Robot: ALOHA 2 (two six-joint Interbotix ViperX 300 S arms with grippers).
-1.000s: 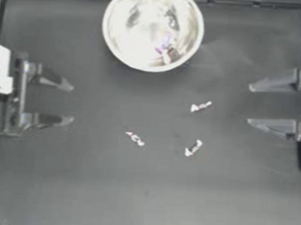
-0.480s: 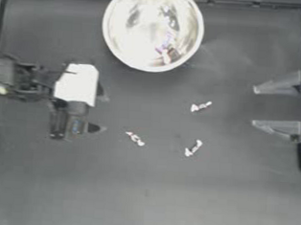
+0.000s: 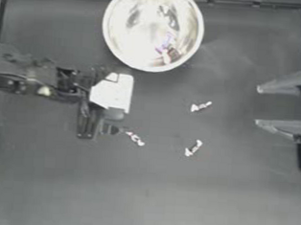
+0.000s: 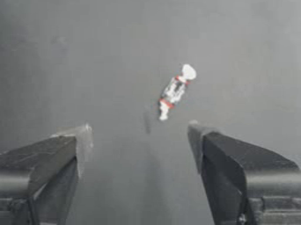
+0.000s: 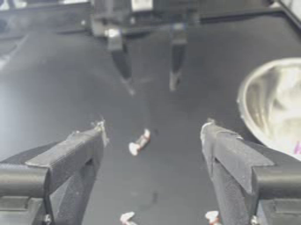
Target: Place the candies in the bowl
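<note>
Left gripper [image 3: 99, 128] hangs over table [image 3: 145, 195], jaws spread, empty, just beside nearest candy [image 3: 135, 138]; right gripper [image 3: 283, 105] parked at right edge, jaws apart, empty. Three white twist-wrapped candies lie loose on table, two more sit in bowl [image 3: 122, 41]. Likely light, crinkly, slippery: pinch across wrapped middle, not twisted ends

The counter [image 3: 174, 192] is viewed from straight overhead. The left wrist view is aimed closely down at one candy [image 4: 175, 91]. The right wrist view is directed across the counter, the bowl [image 5: 273, 105] being shared with the overhead view.
</note>
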